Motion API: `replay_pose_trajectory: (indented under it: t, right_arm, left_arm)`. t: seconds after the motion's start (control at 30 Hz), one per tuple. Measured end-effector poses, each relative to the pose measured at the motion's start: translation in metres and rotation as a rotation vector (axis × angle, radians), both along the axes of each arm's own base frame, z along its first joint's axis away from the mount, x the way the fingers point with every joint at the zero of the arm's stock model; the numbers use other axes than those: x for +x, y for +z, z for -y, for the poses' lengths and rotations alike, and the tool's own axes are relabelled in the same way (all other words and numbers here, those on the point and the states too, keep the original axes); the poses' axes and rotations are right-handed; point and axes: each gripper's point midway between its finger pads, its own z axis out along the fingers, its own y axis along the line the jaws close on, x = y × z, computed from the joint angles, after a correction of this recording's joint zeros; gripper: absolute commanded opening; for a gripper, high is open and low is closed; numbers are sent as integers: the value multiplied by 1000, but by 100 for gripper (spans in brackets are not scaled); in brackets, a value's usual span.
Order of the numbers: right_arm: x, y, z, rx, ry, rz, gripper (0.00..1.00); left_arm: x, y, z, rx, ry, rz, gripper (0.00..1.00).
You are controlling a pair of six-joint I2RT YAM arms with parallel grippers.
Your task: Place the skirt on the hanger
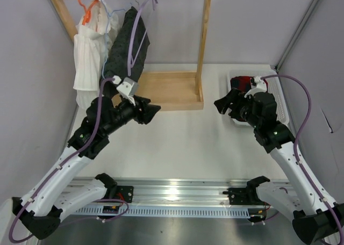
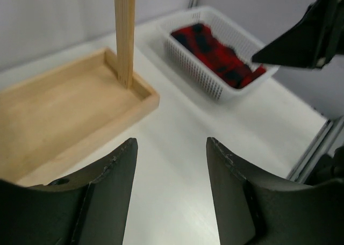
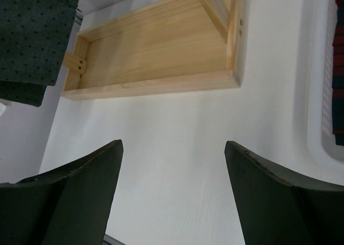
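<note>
The skirt hangs at the upper left of the top view, draped in a long fold below the wooden rail. The light-blue hanger shows as thin wire along its left side. A lilac hanger crosses the skirt's front, and I cannot tell for sure which wire bears the cloth. Hung so, it falls free above the rack's wooden tray, so the placing looks done or nearly so. Further left hang a white garment and an orange hanger. The left gripper sits near the skirt's lower edge but points away from it, its fingers partly open with nothing between them. The right gripper, at mid right beside the white basket of plaid cloth, is wide apart and empty, touching nothing
</note>
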Motion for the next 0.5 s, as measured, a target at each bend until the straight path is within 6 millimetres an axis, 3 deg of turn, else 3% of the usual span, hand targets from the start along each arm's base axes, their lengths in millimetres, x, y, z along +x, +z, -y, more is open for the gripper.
replay_pose_trajectory:
  t: [0.2, 0.27, 0.5]
  right_arm:
    - [-5, -14, 9, -9, -46, -27, 93]
    - [-4, -17, 12, -14, -68, -35, 98]
    - [-3, -36, 19, -34, -104, -75, 99]
  left_arm:
    - [6, -58, -7, 100, 49, -96, 59]
    - [5, -68, -7, 114, 50, -113, 59]
    - [4, -99, -8, 157, 46, -163, 59]
